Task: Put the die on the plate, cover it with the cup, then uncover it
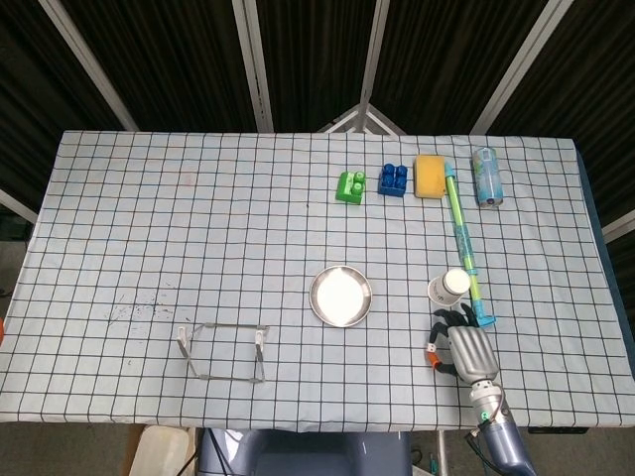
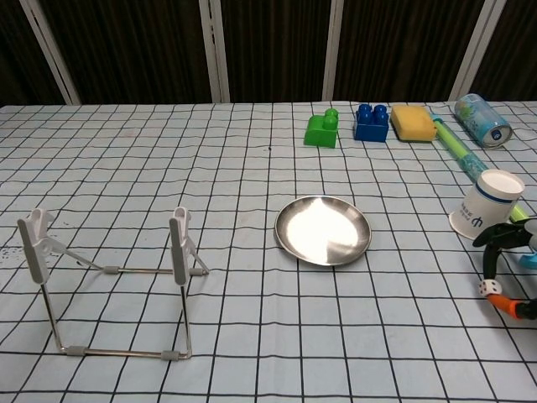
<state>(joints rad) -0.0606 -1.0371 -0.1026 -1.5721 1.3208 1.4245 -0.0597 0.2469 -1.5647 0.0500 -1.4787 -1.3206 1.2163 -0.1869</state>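
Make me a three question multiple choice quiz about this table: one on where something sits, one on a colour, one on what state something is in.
1. Where is the small white die?
A. on the round metal plate
B. near the right edge, by the right hand
C. beside the green block

2. What colour is the toy block between the green toy block and the yellow sponge?
A. red
B. white
C. blue

3. How does the white paper cup stand?
A. mouth up
B. upside down
C. flat on its side

Answers:
1. B, the die lies between the fingers of the right hand, far from the round metal plate.
2. C, the block is blue in both views.
3. B, its wider rim is on the cloth, base upward, leaning a little.
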